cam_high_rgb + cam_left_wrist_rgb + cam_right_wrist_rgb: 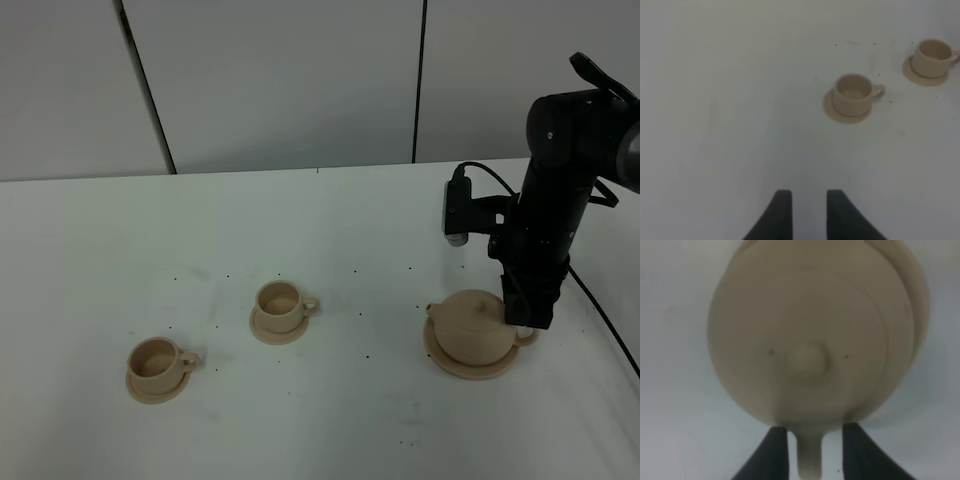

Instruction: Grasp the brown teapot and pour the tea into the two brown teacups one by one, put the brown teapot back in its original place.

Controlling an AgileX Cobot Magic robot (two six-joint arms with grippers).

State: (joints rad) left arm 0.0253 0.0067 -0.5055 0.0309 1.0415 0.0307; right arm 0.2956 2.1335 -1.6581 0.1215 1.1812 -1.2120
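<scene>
The brown teapot (470,325) stands upright, lid on, on its flat tan plate (468,368) at the right. My right gripper (527,325) is down at the teapot's loop handle. In the right wrist view the gripper (812,440) is open, its fingers straddling the handle (810,462) with small gaps on both sides; the teapot lid (810,340) fills the view. The two brown teacups (280,300) (155,360) sit on saucers at the left. The left wrist view shows both cups (854,92) (932,55) ahead of my left gripper (809,200), narrowly open and empty.
The white table (330,220) runs back to a grey panelled wall. A black cable (600,310) trails from the right arm over the table's right side. The left arm is out of the exterior high view.
</scene>
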